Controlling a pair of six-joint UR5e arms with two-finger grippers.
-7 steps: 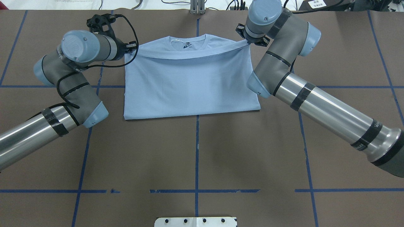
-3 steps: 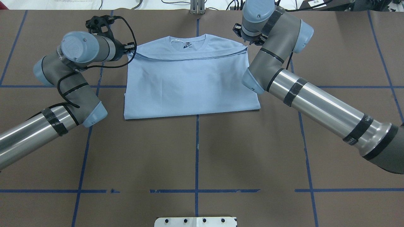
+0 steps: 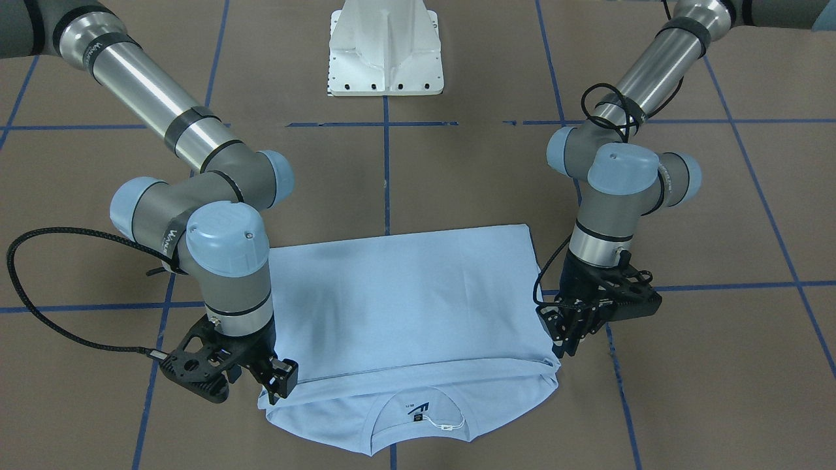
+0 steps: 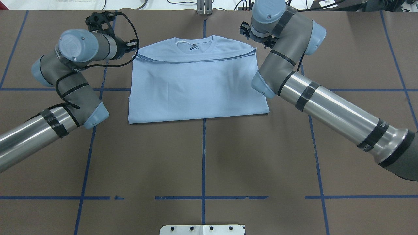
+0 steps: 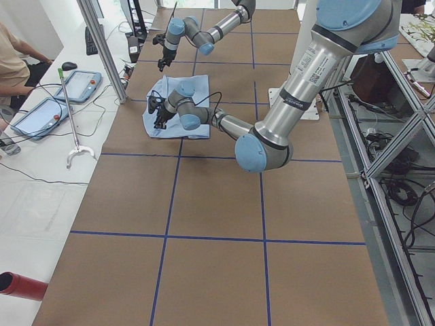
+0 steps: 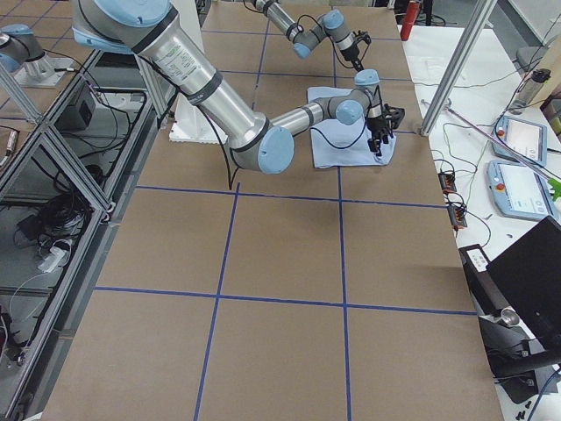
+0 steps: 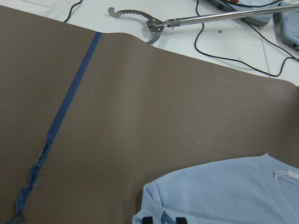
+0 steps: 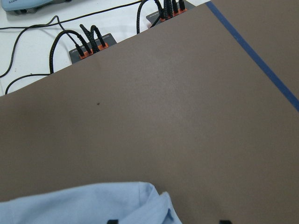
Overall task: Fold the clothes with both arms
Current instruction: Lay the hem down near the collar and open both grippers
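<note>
As the hem-to-collar fold is judged nearly done, the T-shirt [image 4: 196,91] is seen flat between the wide-open, empty right gripper [image 3: 277,384] and the part-open left gripper [image 3: 567,339], which has just released its corner.

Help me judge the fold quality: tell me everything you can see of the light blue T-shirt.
The T-shirt is light blue, soft-looking fabric, folded into a rough rectangle lying flat on the brown table. Its smooth fold line faces the robot; the top layer's edge stops just short of the round collar, exposed on the far side with a dark inner print and a white neck tag. The left claw and right claw sit by its far corners; contact is unclear.
</note>
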